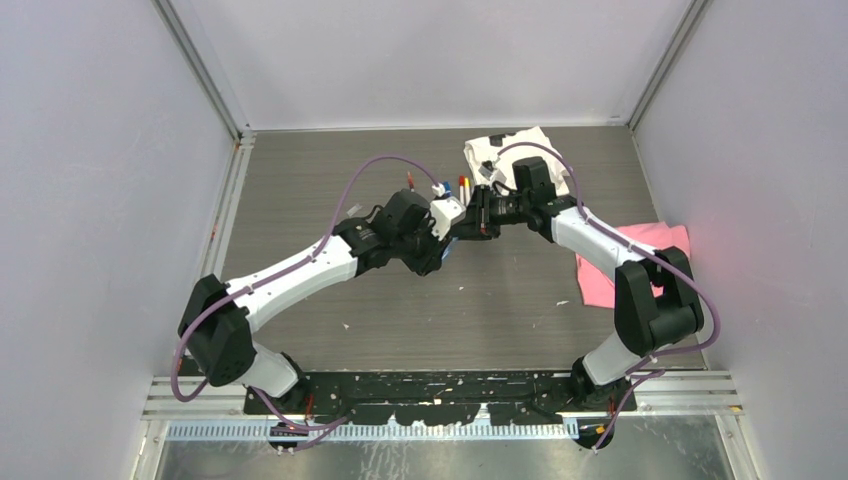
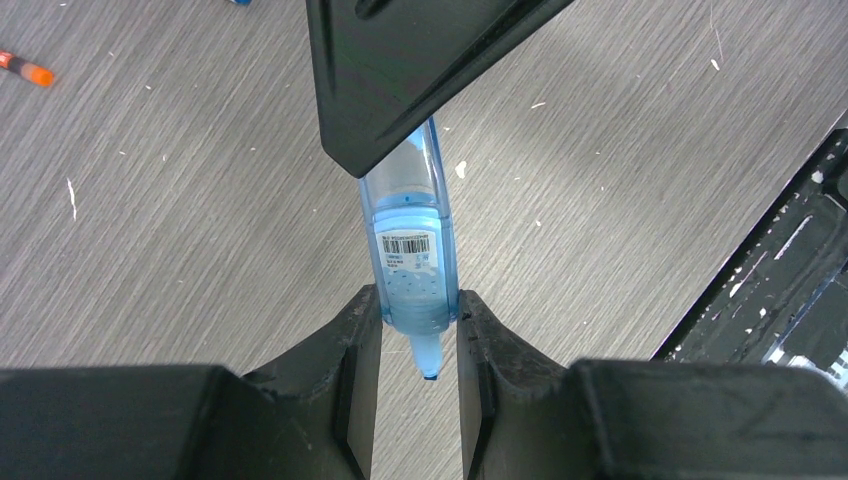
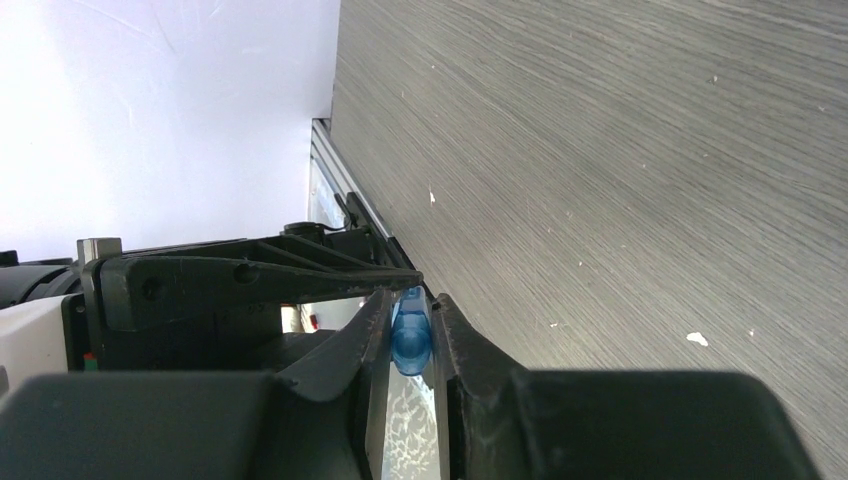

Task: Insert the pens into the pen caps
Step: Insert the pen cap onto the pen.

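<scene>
Pen (image 2: 410, 255) held aloft between both claws, inside pale-walled booth with open space round about. Below, grey wood-grain table (image 1: 300, 200); white cloth (image 1: 515, 150) at far edge, pink cloth (image 1: 645, 255) off right. Above mid-table, nose to nose: left gripper (image 2: 420, 300) and right gripper (image 3: 412, 300), equally near. Long axis of pen running straight from one claw into the other. Left fingers pinching labelled barrel, nib (image 2: 428, 358) pointing back at left wrist. Right fingers pressed on far clear-blue end; cap there or not, cannot tell. Probably calls for left claw to open and let go, leaving pen in right claw. Spare pen (image 2: 25, 68) lying well apart.
</scene>
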Controlling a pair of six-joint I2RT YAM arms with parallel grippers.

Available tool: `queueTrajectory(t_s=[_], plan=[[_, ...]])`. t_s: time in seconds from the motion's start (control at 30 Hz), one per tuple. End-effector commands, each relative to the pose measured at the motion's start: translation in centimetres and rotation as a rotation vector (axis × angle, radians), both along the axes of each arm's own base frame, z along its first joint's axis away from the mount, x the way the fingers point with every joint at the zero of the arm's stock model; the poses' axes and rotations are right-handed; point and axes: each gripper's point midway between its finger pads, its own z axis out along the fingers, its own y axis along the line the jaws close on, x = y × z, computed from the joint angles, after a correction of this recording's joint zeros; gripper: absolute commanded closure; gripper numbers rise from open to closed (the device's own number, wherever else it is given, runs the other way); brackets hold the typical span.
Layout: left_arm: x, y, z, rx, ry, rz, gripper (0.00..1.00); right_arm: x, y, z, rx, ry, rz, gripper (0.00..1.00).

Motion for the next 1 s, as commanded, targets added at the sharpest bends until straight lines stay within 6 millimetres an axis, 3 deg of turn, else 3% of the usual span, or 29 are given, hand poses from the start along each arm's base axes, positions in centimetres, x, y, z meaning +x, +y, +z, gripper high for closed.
queueTrajectory(t_s=[0.0,0.17,0.37,0.6,0.77,0.97], plan=[[1.1,-1.0,2.2,-0.037,-0.058,0.004,0.99,0.3,0.9,2.1,0.064,-0.036,0.032,0.98],[1.2,-0.6,2.1,-0.032,-0.046,0.044,0.91,0.6,0.9,2.7,0.084,-0.052,0.024,0.99],[0.5,0.3,2.9,-0.087,-0.023,0.128,0.67,1.3,-0.2,3.1,0.095,-0.081,0.0,0.99],[0.3,2.3,6.8,-0.287,-0.091,0.24,0.39,1.4,-0.9,3.6,0.109,-0.114,0.005,0.99],[0.1,3.7,6.8,-0.326,-0.081,0.293,0.38,1.5,-0.9,4.1,0.135,-0.129,0.005,0.99],[-0.5,3.8,5.2,-0.37,-0.038,0.305,0.49,1.2,-1.0,4.9,0.168,-0.156,0.031,0.99]])
